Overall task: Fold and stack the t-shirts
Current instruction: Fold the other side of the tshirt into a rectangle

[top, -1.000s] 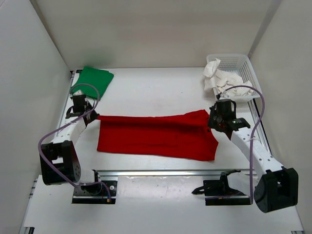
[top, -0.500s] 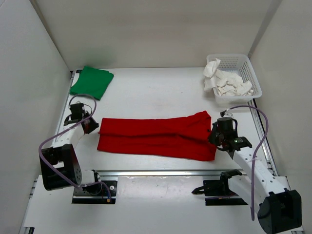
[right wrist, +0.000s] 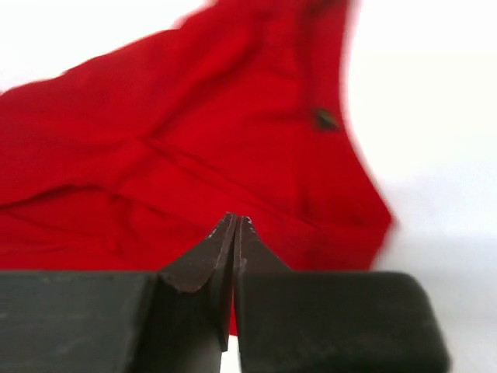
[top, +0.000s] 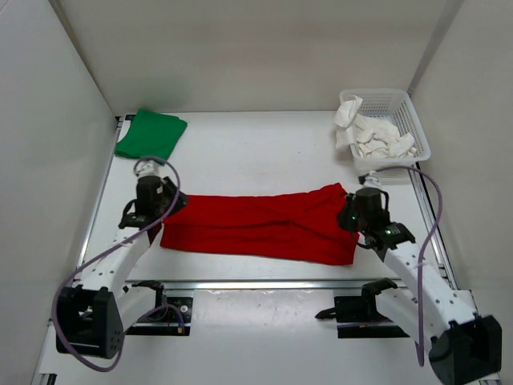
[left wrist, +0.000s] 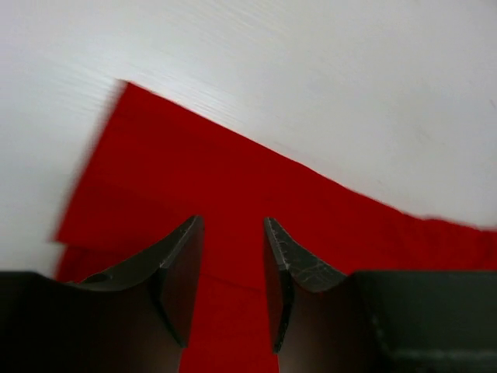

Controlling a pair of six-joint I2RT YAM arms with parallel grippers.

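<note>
We found the red shirt [top: 256, 224] lying as a long strip between the left and right edges of the table [top: 256, 156], our left claw [left wrist: 231, 221] parted over its left end, our right claw [right wrist: 235, 219] pinched closed over its right end.

White panels are boxing this workspace in: the back wall [top: 240, 56] is rising behind, the left wall [top: 40, 160] and the right wall [top: 473, 120] are slanting in at the sides. The white table [top: 264, 152] is lying flat under soft, even light, showing only faint shadows. A metal rail [top: 264, 283] is running across its near edge, and a white mesh basket [top: 393, 100] is sitting in the far right corner.
</note>
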